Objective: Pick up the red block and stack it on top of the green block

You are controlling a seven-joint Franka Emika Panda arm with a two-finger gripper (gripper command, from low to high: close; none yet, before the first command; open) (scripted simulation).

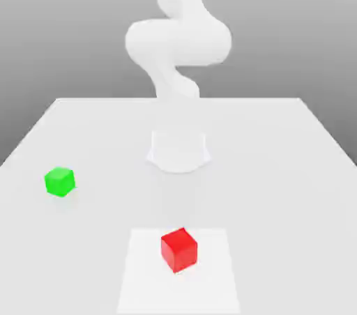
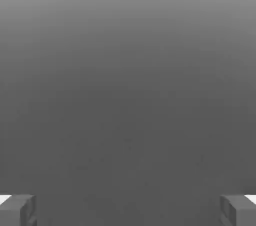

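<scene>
The red block rests on a lighter square patch near the table's front edge in the exterior view. The green block sits apart from it, toward the exterior view's left and a little farther back. The white arm rises from its base at the table's middle and climbs out of the picture. In the hand view my gripper is open, its two grey fingertips spread far apart with nothing between them, facing plain grey background.
The white table stretches wide around the arm's base, its far edge running across the exterior view behind the arm.
</scene>
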